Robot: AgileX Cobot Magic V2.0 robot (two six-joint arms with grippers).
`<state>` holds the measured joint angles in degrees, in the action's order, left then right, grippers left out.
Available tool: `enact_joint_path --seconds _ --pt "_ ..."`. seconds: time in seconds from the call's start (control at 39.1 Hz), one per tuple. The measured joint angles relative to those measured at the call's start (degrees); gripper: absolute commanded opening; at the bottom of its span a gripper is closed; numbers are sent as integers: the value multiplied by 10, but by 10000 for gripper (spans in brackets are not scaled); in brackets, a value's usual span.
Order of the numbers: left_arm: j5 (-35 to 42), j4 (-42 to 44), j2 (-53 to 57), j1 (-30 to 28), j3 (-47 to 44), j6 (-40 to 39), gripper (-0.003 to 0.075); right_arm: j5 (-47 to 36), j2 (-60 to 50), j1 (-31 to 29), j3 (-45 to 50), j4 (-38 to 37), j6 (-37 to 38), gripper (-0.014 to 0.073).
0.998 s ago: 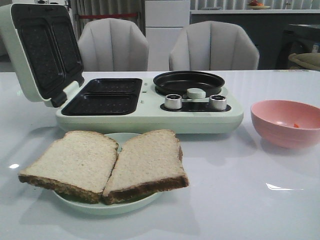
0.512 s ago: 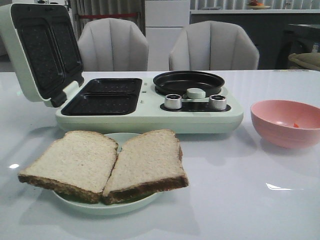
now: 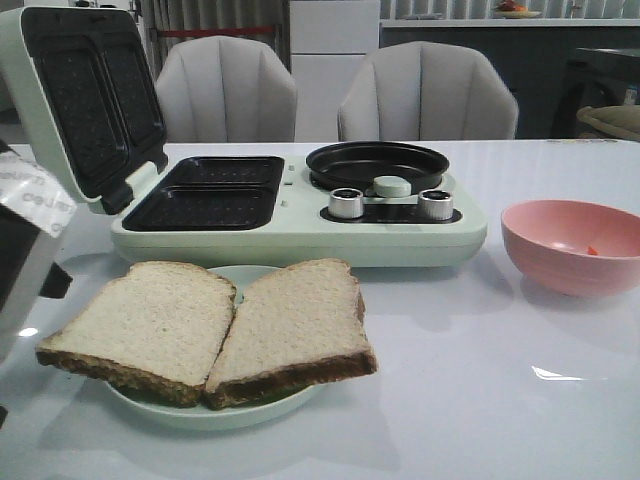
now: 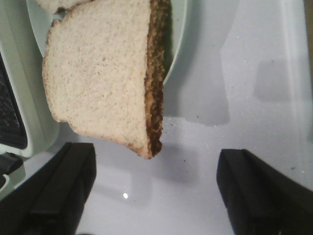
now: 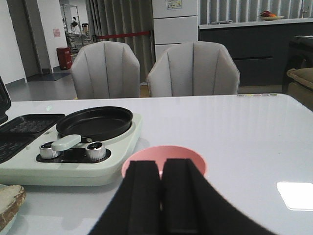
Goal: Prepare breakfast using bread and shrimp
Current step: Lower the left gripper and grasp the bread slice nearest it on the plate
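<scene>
From the front, the two bread slices (image 3: 210, 330) lie side by side on a pale green plate (image 3: 215, 412), in front of the open sandwich maker (image 3: 290, 215). The left arm's housing shows at the left edge beside the plate, so the left arm is clearly the nearer one. The pink bowl (image 3: 575, 245) sits well apart on the right, with a tiny orange-red speck inside, probably shrimp (image 3: 592, 251).

In the left wrist view, the left gripper (image 4: 154, 188) hangs with its fingers (image 4: 58, 191) spread wide over bare table, holding nothing. The nearest slice's dark crust edge overhangs the plate rim just ahead of the fingers, its corner falling roughly in line with the gap. I'd judge a short advance would bring that edge between them.

In the right wrist view, the right gripper (image 5: 161, 183) has its fingers pressed together, empty, with the pink bowl right behind their tips and the bread only a sliver at the corner.
</scene>
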<state>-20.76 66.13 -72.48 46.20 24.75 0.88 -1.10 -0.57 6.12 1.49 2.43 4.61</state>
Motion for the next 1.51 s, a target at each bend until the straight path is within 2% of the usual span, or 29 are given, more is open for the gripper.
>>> enact_joint_path --seconds 0.64,0.77,1.13,1.25,1.51 --pt "7 79 -142 -24 67 -1 562 0 0 0 0 0 0 146" --pt "7 87 -157 -31 78 -1 480 0 0 0 0 0 0 146" --pt "6 99 -172 -38 89 -1 162 0 0 0 0 0 0 146" --pt "6 103 -172 -38 91 -1 118 0 0 0 0 0 0 146" --pt "-3 94 -138 -34 91 -15 118 0 0 0 0 0 0 146"
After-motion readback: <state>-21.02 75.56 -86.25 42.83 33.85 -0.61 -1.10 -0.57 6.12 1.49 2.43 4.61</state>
